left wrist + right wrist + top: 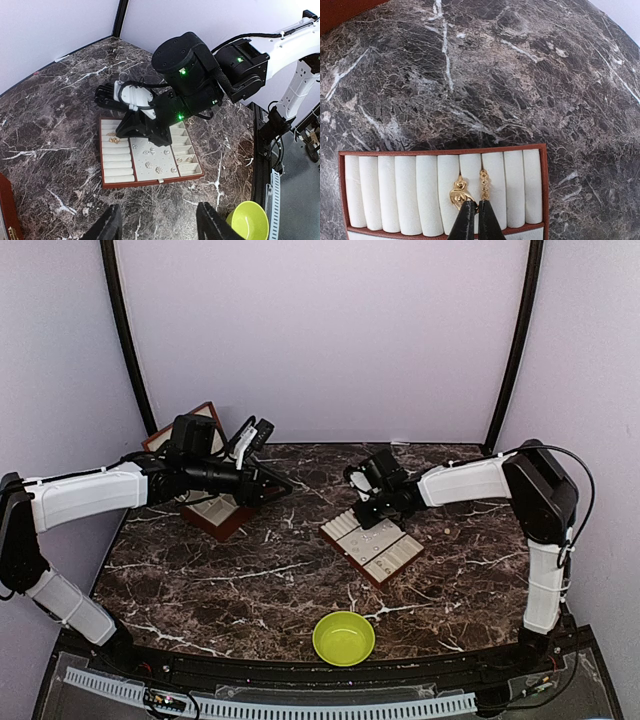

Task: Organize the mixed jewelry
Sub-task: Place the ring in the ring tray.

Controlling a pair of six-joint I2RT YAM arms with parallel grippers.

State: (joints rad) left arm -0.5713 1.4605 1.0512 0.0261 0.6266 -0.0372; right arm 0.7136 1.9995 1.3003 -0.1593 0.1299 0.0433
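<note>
The dark marble counter [250,580] lies bare across its near-left stretch and right of the tray, with walls along its far and side edges. A red-brown box [215,518] sits at the far-left edge, and the left claw [159,215] hangs above it, half spread and holding nothing. The tray [395,562] lies skewed at centre, with the green bowl [344,655] by the near edge. The right claw [476,212], pinched shut, points at the padded rows just beside a gold ring [459,194]. Pale bead pieces [149,164] dot the tray's flat panel.
</note>
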